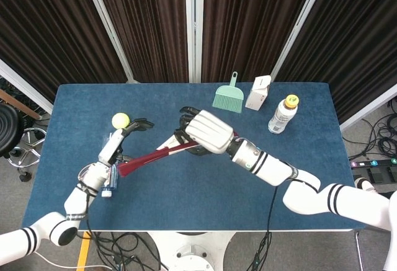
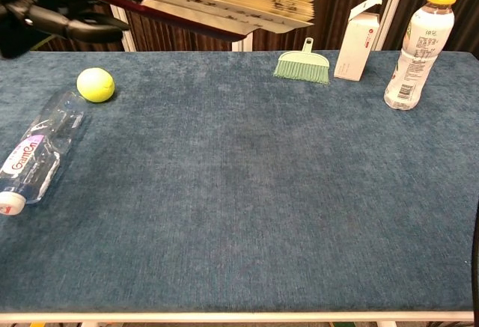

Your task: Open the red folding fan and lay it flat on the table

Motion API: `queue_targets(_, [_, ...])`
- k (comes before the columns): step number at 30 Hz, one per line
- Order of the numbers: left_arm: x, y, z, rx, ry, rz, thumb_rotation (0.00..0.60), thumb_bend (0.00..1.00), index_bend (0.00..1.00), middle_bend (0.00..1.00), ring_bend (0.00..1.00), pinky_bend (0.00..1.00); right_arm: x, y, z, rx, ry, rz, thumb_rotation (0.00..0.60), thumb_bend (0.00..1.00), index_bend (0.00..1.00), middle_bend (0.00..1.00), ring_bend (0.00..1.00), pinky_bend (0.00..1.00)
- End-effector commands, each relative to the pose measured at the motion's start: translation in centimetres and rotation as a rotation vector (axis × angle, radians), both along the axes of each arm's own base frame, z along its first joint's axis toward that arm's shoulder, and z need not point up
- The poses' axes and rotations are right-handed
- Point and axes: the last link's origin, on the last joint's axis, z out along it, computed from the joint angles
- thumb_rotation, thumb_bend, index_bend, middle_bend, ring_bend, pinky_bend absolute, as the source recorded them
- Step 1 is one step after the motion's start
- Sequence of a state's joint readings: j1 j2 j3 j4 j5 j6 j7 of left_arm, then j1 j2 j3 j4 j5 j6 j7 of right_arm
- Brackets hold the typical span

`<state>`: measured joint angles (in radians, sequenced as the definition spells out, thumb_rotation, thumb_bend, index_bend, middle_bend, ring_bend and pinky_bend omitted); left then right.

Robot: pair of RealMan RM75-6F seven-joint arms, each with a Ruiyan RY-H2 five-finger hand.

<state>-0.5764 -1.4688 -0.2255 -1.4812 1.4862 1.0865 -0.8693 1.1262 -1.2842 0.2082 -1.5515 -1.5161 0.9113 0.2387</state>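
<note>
Above the blue table [image 1: 186, 190], the right hand [image 1: 208, 131] gripped the red folding fan [image 1: 155, 156]; the left hand [image 1: 121, 141], fingers spread, hovered by its tip.

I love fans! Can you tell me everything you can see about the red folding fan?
The red folding fan is partly open, a long thin bundle of pale pleated paper with dark red slats at one end. It is lifted above the blue table, tilted. The right robot hand grips its pale end; the left robot hand reaches toward its red end.
</note>
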Motion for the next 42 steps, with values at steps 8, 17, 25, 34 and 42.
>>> queue_targets(8, [1.2,0.4,-2.2,-0.045,0.001,-0.011,0.600,0.00,0.30,0.24,0.11,0.23,2.0,-0.5,-1.6,0.023,-0.002,-0.013,0.600,0.92,0.87,0.66,0.34,0.18])
queue_targets(17, [1.7,1.4,-2.9,0.005,-0.039,0.047,0.600,0.03,0.41,0.36,0.21,0.32,1.7,-0.7,-2.5,0.040,-0.006,-0.043,0.600,0.92,0.87,0.66,0.34,0.17])
queue_targets(25, [1.6,1.6,-3.8,0.025,-0.084,0.112,0.600,0.19,0.60,0.56,0.38,0.39,1.9,-0.7,-2.7,0.034,-0.021,-0.042,0.600,0.92,0.87,0.66,0.34,0.16])
queue_targets(34, [0.4,1.7,-3.9,0.052,-0.019,0.149,0.600,0.29,0.73,0.69,0.50,0.47,1.5,-0.4,-2.3,0.010,-0.013,-0.025,0.600,0.93,0.87,0.66,0.34,0.16])
queue_targets(42, [-1.6,1.9,-1.5,0.213,0.289,0.141,0.600,0.30,0.72,0.68,0.50,0.47,-0.6,0.7,0.1,-0.093,0.031,0.033,0.600,0.94,0.87,0.66,0.34,0.16])
